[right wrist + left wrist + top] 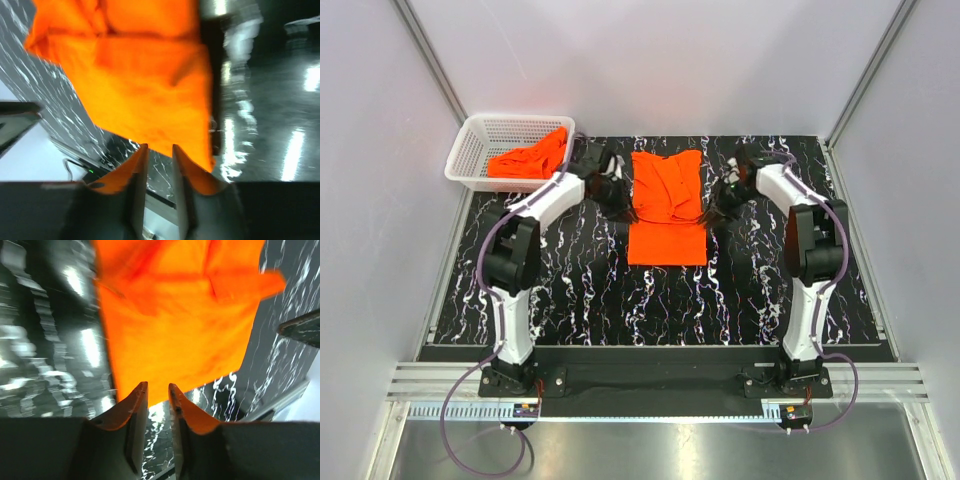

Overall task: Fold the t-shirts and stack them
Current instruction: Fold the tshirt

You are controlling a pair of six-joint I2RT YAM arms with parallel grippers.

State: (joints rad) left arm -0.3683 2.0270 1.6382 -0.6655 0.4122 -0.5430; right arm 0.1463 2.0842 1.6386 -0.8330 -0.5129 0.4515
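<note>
An orange t-shirt (667, 205) lies on the black marbled table as a rough rectangle, rumpled at the far end and smooth at the near end. It also shows in the left wrist view (175, 325) and the right wrist view (140, 85). My left gripper (625, 212) (158, 386) is at the shirt's left edge, jaws a little apart and empty. My right gripper (710, 215) (160, 146) is at the shirt's right edge, jaws a little apart and empty. Another orange t-shirt (530, 158) lies crumpled in the basket.
A white plastic mesh basket (470, 150) stands at the table's back left corner, close to my left arm. White walls close in the table at the back and both sides.
</note>
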